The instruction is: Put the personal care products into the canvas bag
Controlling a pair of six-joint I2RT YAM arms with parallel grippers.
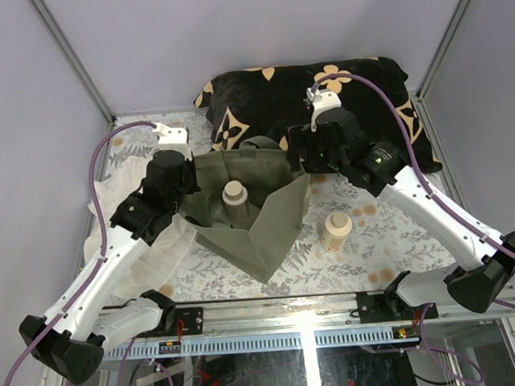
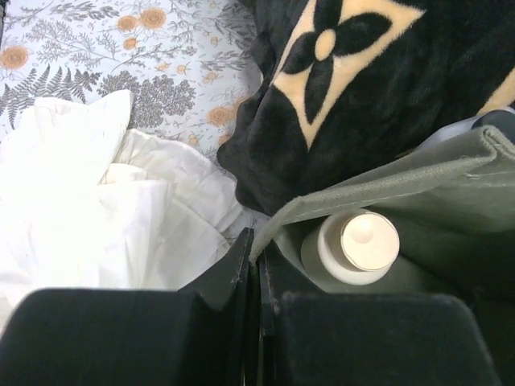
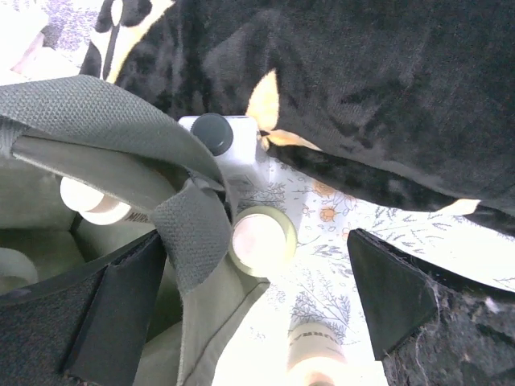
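The olive-green canvas bag (image 1: pixel 268 223) lies open mid-table. My left gripper (image 1: pixel 186 187) is shut on its left rim (image 2: pixel 338 201), pinching the fabric between the jaws (image 2: pixel 257 245). One beige bottle (image 1: pixel 234 199) stands inside the bag, its round cap (image 2: pixel 368 241) facing the left wrist camera. A second beige bottle (image 1: pixel 337 230) stands on the cloth right of the bag and shows in the right wrist view (image 3: pixel 314 354). My right gripper (image 1: pixel 306 159) hangs open over the bag's right edge. Between its fingers (image 3: pixel 256 245) are a bag handle (image 3: pixel 193 233) and a round pale-green-rimmed jar (image 3: pixel 261 229).
A black cushion with tan flower marks (image 1: pixel 321 91) lies along the back. A crumpled white cloth (image 2: pixel 105 201) sits left of the bag. A white container with a dark cap (image 3: pixel 216 135) rests against the cushion. The floral tablecloth (image 1: pixel 393 236) covers the table, with walls on three sides.
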